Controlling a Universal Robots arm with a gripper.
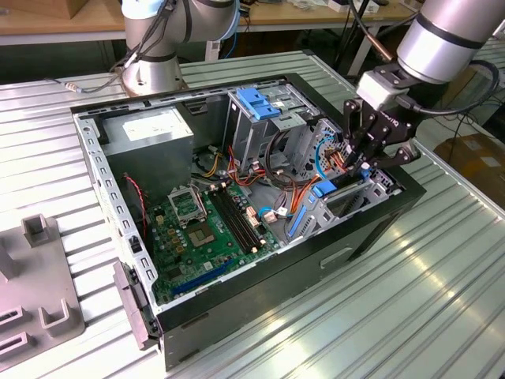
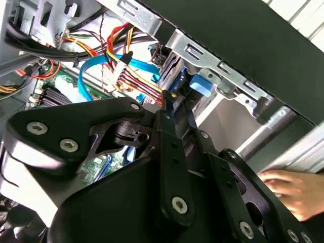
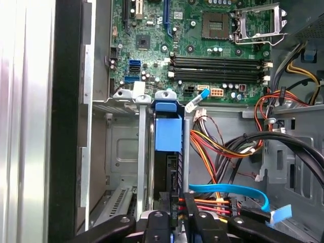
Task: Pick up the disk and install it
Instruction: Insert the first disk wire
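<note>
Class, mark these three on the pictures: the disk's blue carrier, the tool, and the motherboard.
disk (image 3: 167,132): first wrist view, on the blue carrier face standing in the bay.
tool (image 1: 365,155): exterior view, midway between its fingertips, down at the drive bay.
motherboard (image 1: 207,237): exterior view, on the green board's middle.

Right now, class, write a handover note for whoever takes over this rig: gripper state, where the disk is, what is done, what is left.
Gripper: shut on the disk, inside the open computer case.
Disk: on edge in the drive bay slot, blue carrier showing.
Done: disk picked up and placed in the slot.
Left: full seating unconfirmed; disk not yet released.
Note: a person's hand is beside the case.
</note>
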